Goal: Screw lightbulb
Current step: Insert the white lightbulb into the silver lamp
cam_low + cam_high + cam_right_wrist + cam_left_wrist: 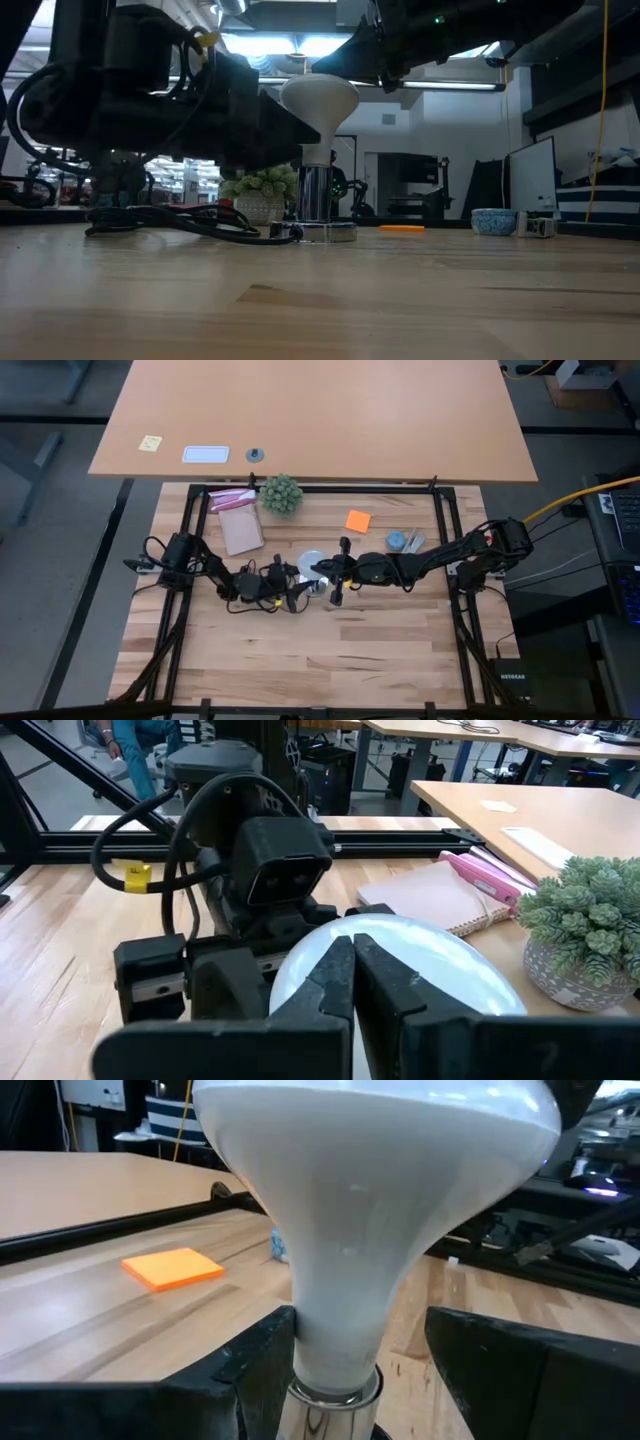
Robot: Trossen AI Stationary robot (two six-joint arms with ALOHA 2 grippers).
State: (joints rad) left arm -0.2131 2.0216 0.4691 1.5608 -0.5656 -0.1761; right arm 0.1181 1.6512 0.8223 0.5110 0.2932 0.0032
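Currently the bench (300, 660) carries the lightbulb (318, 105), upright in its silver socket base (318, 231) near centre. Left gripper (355, 1355) straddles the bulb's neck, jaws wide, one finger touching. Right gripper (352, 975), fingers pressed together, hovers over the dome.

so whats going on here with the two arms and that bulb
The lightbulb stands upright in its socket near the middle of the table. The left hand sits around the bulb's narrow neck, fingers apart: one finger touches the neck, the other stands clear. The right hand is shut and hangs just over the bulb's dome, holding nothing.
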